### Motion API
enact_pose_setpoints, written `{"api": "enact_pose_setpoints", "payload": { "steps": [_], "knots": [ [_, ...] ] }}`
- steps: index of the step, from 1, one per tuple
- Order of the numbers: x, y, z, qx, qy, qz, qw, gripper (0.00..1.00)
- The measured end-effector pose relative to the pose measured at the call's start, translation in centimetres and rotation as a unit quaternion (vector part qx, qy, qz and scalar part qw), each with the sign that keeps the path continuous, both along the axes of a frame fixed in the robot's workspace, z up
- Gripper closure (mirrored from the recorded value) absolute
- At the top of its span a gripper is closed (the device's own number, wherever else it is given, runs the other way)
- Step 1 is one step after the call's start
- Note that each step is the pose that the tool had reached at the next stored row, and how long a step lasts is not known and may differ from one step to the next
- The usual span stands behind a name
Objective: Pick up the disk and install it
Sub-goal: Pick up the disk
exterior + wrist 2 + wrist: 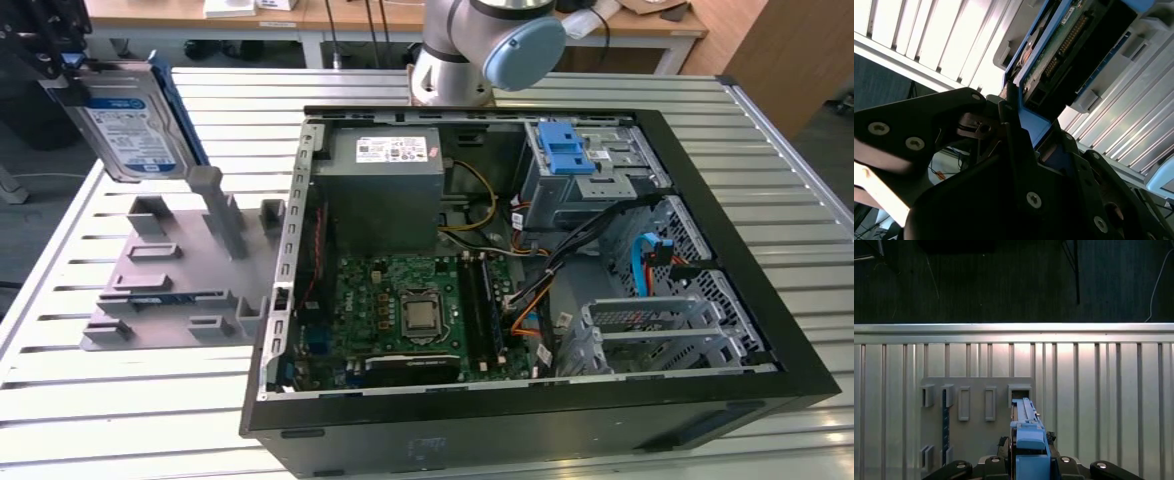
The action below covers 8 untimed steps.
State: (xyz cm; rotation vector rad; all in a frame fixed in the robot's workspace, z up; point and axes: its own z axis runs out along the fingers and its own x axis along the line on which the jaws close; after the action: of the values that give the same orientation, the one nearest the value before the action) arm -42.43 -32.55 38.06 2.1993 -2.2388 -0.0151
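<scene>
The disk (127, 125) is a silver drive with a blue-and-white label in a blue carrier bracket. It hangs upright above the grey slotted holder (174, 275) at the exterior view's left, outside the computer case (534, 400). My gripper (64, 62) is shut on its top edge. In the second wrist view the black fingers (1009, 145) clamp the blue bracket, and the disk's green circuit side (1064, 42) shows beyond them. The first wrist view looks down along the bracket's edge (1028, 435), held in my gripper (1029, 462) over the holder (979, 440).
The open case lies on the slatted metal table (120, 420). Inside are a grey power-supply box (387, 180), a motherboard (414, 310), loose cables, and a metal drive cage with a light-blue latch (567, 150). The arm's base (481, 45) stands behind the case.
</scene>
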Motion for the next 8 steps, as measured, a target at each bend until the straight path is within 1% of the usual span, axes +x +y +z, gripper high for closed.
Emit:
{"api": "enact_pose_setpoints", "payload": {
  "steps": [2,8],
  "knots": [
    [0.0,0.0,0.17,0.0001,0.0,0.0,1.0,0.64],
    [0.0,0.0,0.2,0.0002,-0.0001,0.0,1.0,0.64]
  ]
}}
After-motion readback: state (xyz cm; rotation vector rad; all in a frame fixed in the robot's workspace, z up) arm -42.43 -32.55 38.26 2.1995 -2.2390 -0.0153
